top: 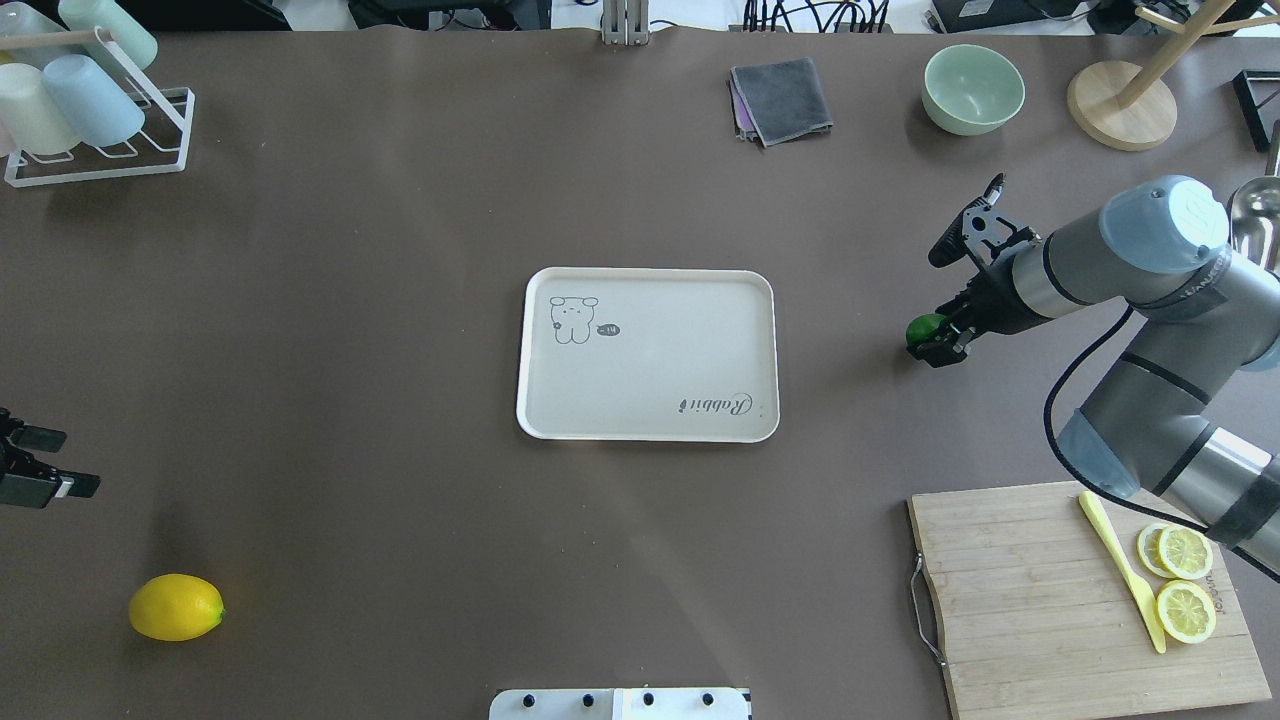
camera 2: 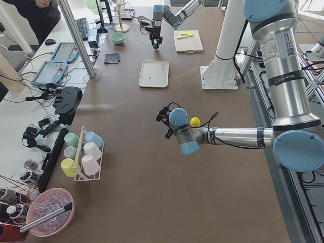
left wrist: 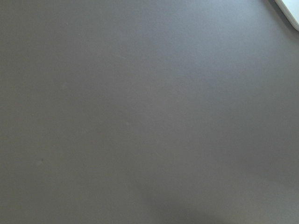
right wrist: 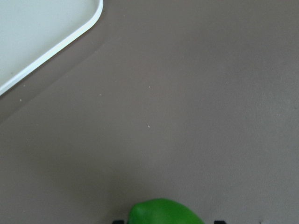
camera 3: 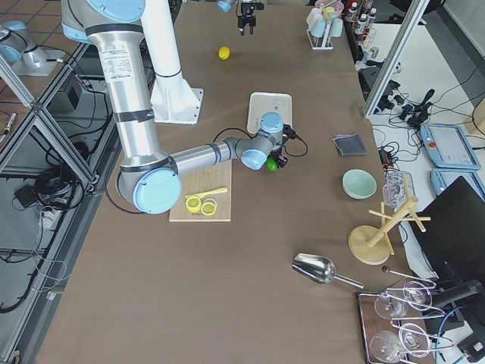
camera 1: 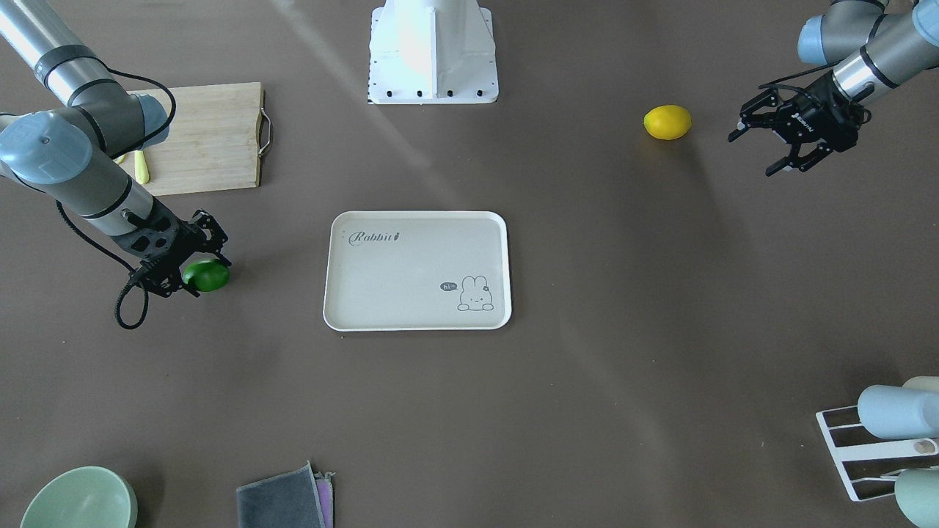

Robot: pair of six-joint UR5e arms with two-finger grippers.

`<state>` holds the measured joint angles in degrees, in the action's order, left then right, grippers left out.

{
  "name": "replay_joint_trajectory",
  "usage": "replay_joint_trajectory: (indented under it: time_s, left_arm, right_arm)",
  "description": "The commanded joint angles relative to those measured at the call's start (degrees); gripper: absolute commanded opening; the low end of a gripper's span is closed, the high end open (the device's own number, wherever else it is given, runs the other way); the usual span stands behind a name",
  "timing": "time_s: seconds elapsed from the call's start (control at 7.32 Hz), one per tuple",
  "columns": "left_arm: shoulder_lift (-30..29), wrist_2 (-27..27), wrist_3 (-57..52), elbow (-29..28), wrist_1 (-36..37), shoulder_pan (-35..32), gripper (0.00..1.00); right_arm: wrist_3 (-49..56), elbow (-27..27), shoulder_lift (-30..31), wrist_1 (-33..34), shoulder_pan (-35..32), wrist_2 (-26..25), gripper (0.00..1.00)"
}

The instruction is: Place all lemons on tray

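Note:
The green lemon sits between the fingers of my right gripper, which is shut on it to the right of the tray as I face the table. It shows at the bottom edge of the right wrist view, with the tray's corner at upper left. I cannot tell whether it touches the table. The yellow lemon lies on the table at my near left. My left gripper is open and empty, a short way from it. The tray holds nothing.
A wooden cutting board with lemon slices and a yellow knife is at my near right. A green bowl, a grey cloth, a cup rack and a wooden stand line the far edge.

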<state>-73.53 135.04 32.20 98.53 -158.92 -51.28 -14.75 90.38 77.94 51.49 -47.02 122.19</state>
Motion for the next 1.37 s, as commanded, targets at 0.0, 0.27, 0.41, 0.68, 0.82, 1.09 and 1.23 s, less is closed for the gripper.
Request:
replay_joint_trajectory:
  time_s: [0.0,0.27,0.41,0.68,0.82,1.09,1.23]
  left_arm:
    - [2.2,0.0,-0.6,-0.1,-6.1,3.5,0.98]
    - [3.8,-1.0,-5.0,-0.4,-11.8,5.8,0.97]
    - [4.5,-1.5,-9.6,-0.2,-12.5,5.9,0.97]
    - [2.1,-2.8,-11.6,-0.1,-14.9,9.8,0.95]
    - [0.0,-6.8,-11.4,-0.1,-14.9,14.1,0.95]
    - [-1.5,-10.5,-10.5,-0.1,-15.1,19.6,0.95]
    - [-1.5,-10.5,-10.6,-0.1,-15.3,19.8,0.95]
  right_arm:
    - [-4.2,3.8,-3.3,8.0,-3.1,4.3,0.00]
    - [-8.4,10.1,-6.0,18.2,-3.9,4.7,0.00]
    - [-14.1,14.0,-6.2,20.2,-4.0,4.8,0.00]
    - [-21.0,20.4,-6.3,26.0,-3.9,4.7,0.00]
    - [-23.5,21.0,-6.3,26.0,-3.8,4.6,0.00]
    - [-25.2,20.3,-7.9,26.3,-3.3,4.4,0.00]
    - [-27.7,20.2,-8.5,26.2,-2.2,4.2,0.00]
